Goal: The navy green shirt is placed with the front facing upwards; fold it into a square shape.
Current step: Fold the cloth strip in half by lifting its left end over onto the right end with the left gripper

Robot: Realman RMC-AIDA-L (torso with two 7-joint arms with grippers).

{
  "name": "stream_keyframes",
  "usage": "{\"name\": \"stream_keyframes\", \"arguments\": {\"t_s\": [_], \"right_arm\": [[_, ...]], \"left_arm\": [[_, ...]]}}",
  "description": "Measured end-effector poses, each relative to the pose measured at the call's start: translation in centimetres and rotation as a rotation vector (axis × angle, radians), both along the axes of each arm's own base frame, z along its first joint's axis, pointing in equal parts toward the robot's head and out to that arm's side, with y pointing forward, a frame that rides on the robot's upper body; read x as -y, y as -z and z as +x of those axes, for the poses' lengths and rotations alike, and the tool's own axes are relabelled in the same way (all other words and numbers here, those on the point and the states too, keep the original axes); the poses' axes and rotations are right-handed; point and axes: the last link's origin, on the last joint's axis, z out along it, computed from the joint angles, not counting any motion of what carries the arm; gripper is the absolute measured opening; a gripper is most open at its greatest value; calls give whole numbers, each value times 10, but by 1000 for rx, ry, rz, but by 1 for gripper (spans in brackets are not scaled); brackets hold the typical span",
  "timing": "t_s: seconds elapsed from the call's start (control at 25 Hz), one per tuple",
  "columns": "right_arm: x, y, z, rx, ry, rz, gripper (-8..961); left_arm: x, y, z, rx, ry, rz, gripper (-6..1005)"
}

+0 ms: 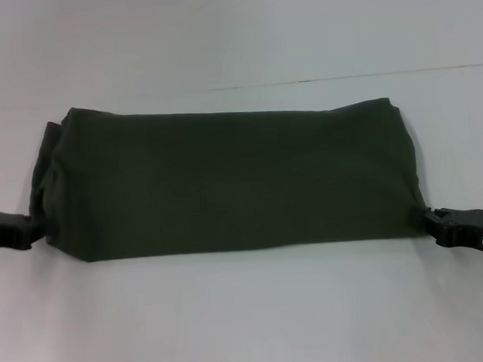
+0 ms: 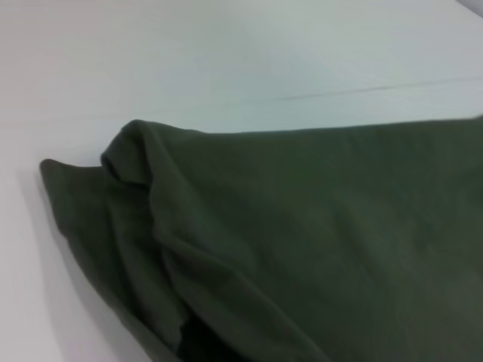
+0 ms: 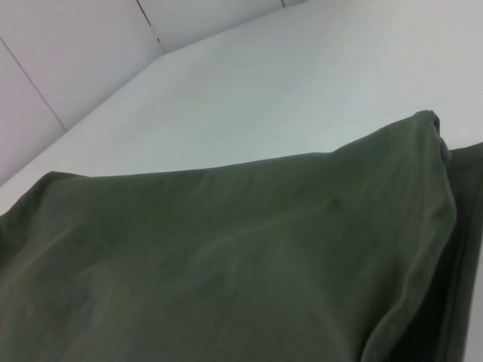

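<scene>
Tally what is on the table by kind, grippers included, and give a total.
Navy green shirt, folded into a long band: 1
Grippers, left gripper and right gripper, one at each near corner: 2
Total: 3

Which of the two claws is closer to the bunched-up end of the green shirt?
Left. The left gripper sits right at the shirt's bunched end; the right gripper is at the opposite, smoother near corner.

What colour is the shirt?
Navy green, plain, no print showing; the shirt shows best in the head view.
</scene>
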Motion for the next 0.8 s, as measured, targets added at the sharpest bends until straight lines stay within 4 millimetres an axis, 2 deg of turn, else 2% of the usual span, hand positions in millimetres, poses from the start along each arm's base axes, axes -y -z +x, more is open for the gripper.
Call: {"name": "stream_keyframes", "arguments": {"t_s": [0.08,0.28,0.52,0.8], "right_arm": [[1,0,1,1,0,1,55],[4,0,0,-4,-13,-9,35],[22,0,3,-23,-52,-24,45],[52,-7,14,-36,-77,-11,56]], "left_arm": [[4,0,-2,-6,16,-8,17],[12,0,-7,-2,26,-23,22],[35,-5,-18,14,31,-40,27],[65,-11,-31,12,68,-58,33]]}}
